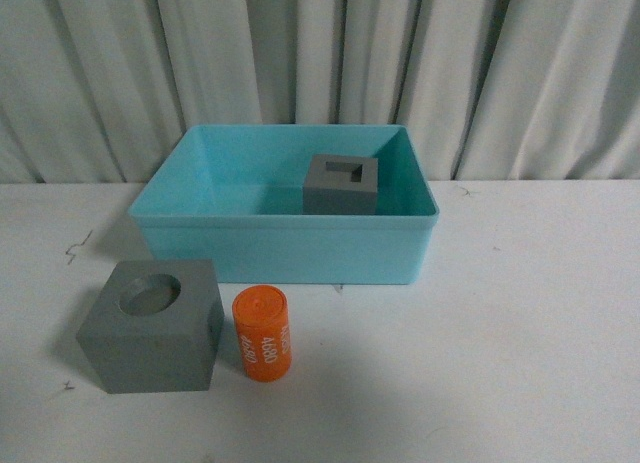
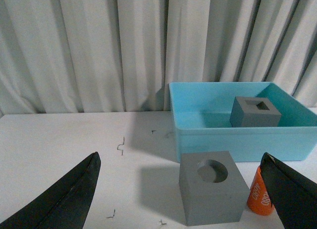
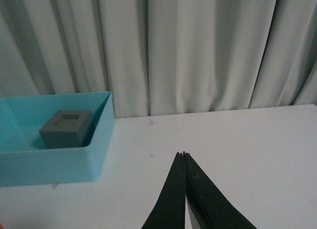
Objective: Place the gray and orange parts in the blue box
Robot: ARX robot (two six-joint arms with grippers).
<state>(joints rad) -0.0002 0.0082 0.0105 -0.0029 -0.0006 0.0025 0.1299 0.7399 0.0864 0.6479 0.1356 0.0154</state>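
Observation:
A gray cube with a rectangular hole (image 1: 342, 184) sits inside the blue box (image 1: 285, 251), at its right back. A gray cube with a round hole (image 1: 153, 324) stands on the white table in front of the box's left part. The orange cylinder (image 1: 262, 334) with white numerals stands just right of that cube. Neither arm shows in the front view. My left gripper (image 2: 181, 162) is open and empty, its fingers spread to either side of the round-hole cube (image 2: 212, 193) and short of it. My right gripper (image 3: 184, 155) is shut and empty over bare table, right of the box (image 3: 54, 162).
Pleated gray-white curtains (image 1: 320, 63) hang close behind the table. Small dark marks (image 2: 119, 146) dot the white tabletop left of the box.

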